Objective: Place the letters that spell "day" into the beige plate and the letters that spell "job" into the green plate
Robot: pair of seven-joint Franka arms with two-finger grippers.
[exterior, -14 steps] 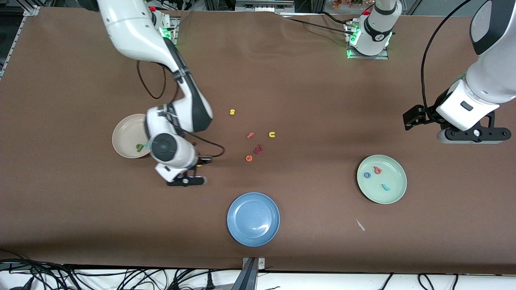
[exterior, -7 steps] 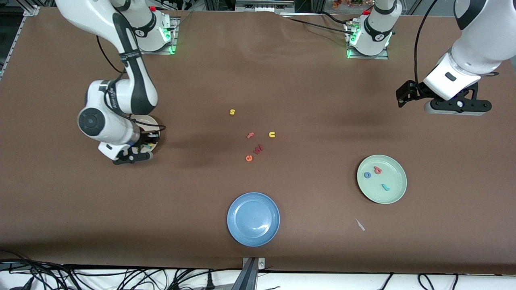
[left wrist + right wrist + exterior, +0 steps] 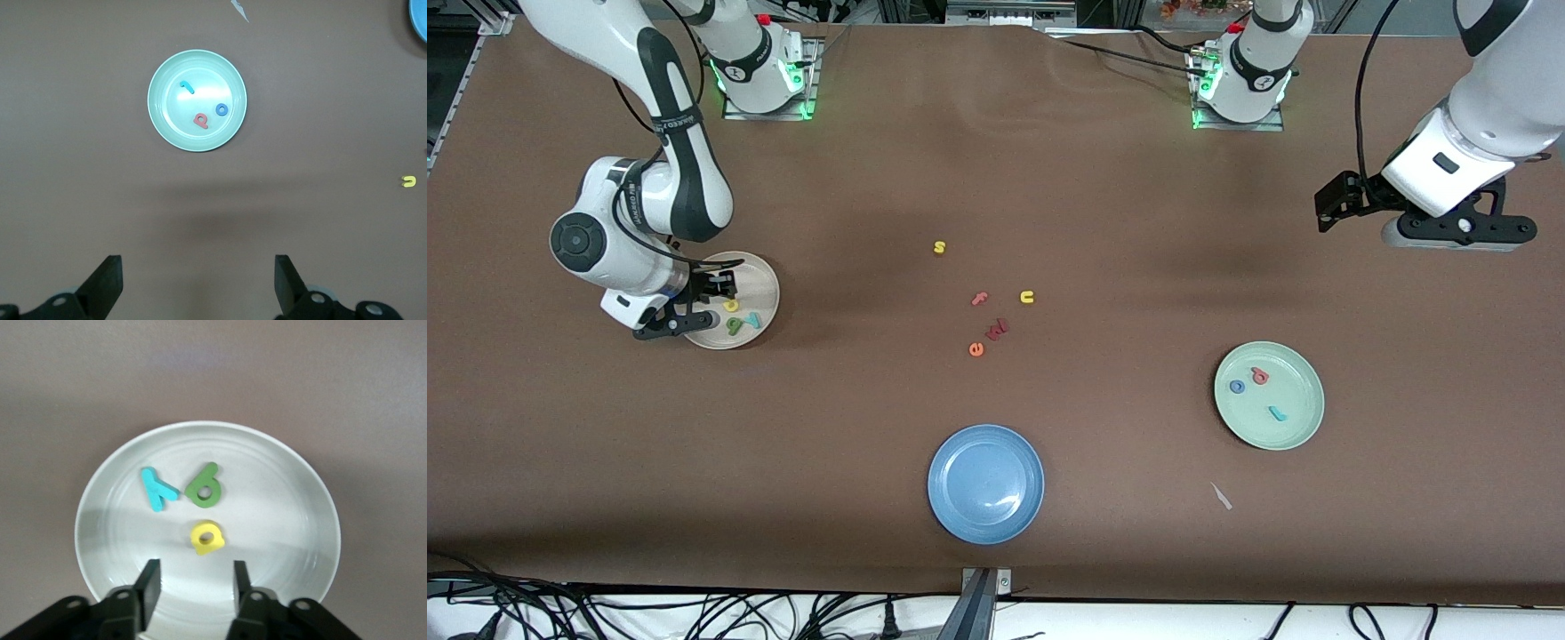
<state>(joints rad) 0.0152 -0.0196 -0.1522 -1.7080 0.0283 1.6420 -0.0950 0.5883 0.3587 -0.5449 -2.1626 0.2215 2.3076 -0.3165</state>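
High front camera; wrist cameras look down on plates.

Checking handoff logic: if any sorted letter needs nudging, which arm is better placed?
Depends on the plate. Right gripper, open, hangs over the beige plate holding d, a, y; left gripper, open, is above bare table by the green plate holding j, o, b.

Beige plate (image 3: 293, 480) under my tool: teal y (image 3: 157, 490), green d (image 3: 204, 491), yellow a (image 3: 207, 538). Brown counter (image 3: 1103, 196).

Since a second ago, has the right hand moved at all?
Yes. The right hand has swung toward the right arm's end of the table, from beside the beige plate to over it.
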